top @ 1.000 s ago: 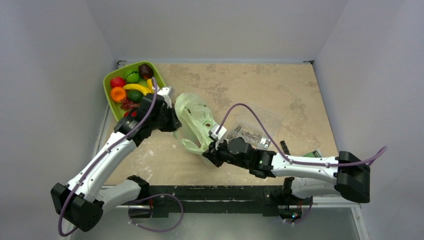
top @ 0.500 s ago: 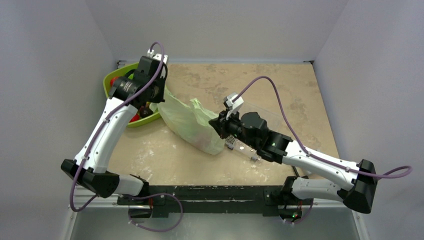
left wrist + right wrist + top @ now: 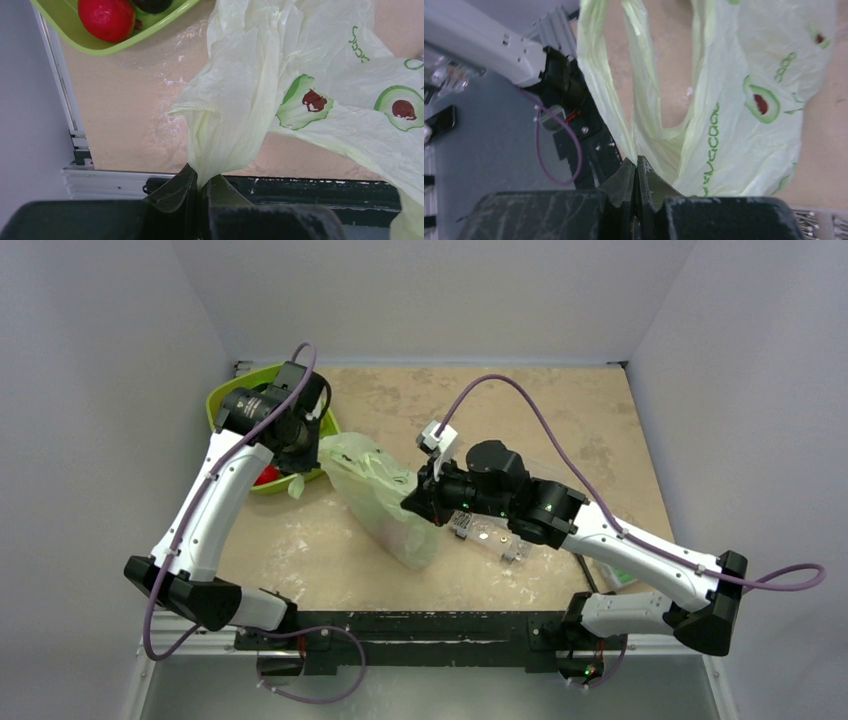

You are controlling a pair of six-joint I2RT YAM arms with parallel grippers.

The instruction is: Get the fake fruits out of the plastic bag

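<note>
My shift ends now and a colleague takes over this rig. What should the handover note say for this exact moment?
Left claw: shut on a bunched edge of the plastic bag, held up beside the green bowl.
Right claw: shut on a handle loop of the bag.
Bag: stretched between both claws, its low end sagging toward the table.
Fake fruits: none lies out on the table. They are in the green bowl, but not all clearly visible.
Done: bag gripped at two places.
Left: put the bag down.
</note>
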